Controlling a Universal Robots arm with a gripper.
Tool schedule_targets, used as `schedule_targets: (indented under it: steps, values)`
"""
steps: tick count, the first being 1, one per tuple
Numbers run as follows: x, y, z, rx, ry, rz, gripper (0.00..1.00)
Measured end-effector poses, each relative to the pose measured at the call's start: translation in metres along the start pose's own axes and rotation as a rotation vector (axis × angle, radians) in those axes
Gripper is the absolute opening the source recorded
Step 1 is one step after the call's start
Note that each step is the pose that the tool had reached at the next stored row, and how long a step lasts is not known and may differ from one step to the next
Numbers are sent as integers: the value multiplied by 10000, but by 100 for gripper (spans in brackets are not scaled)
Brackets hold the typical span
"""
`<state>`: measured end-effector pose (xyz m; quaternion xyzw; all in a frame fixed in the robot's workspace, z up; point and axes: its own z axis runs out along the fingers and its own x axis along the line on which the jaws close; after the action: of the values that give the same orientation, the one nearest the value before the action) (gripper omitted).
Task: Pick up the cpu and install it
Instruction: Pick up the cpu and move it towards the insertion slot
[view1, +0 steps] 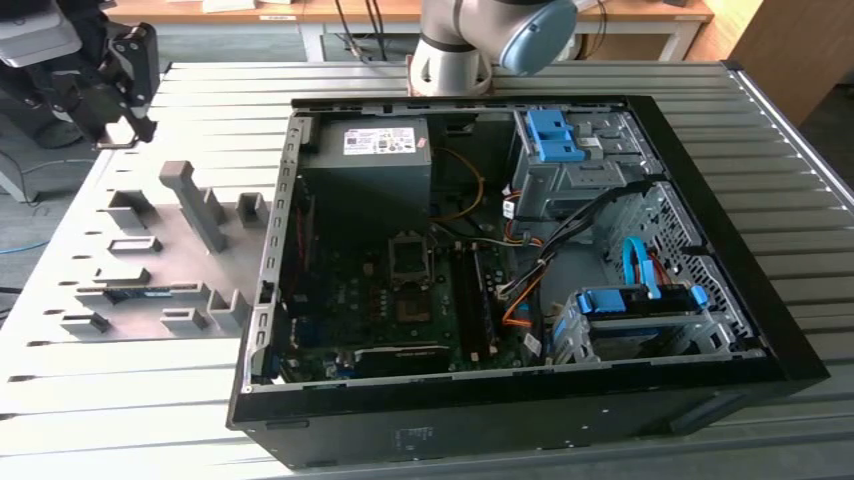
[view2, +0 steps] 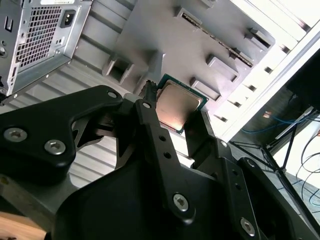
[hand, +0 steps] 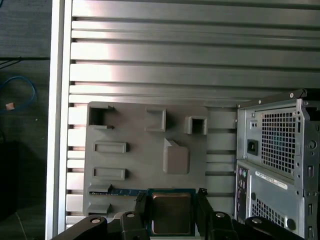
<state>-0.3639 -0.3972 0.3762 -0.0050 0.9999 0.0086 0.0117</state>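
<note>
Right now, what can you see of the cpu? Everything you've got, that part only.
The cpu is a small, flat, square chip. Its pale metal top catches a warm reflection, and a thin green board edge frames it. In both wrist views it sits between the two black fingers of the tool, which press on opposite edges, so it looks gripped. Its top faces the cameras. The grey fixture plate lies behind it, and the chip looks lifted clear of that plate.
</note>
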Motion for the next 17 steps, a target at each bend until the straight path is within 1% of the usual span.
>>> schedule_targets:
  steps: [6,17]
  values:
    - [-88,-1,2,0,1,1,47]
    - [-369,-4,11,1,14,1,47]
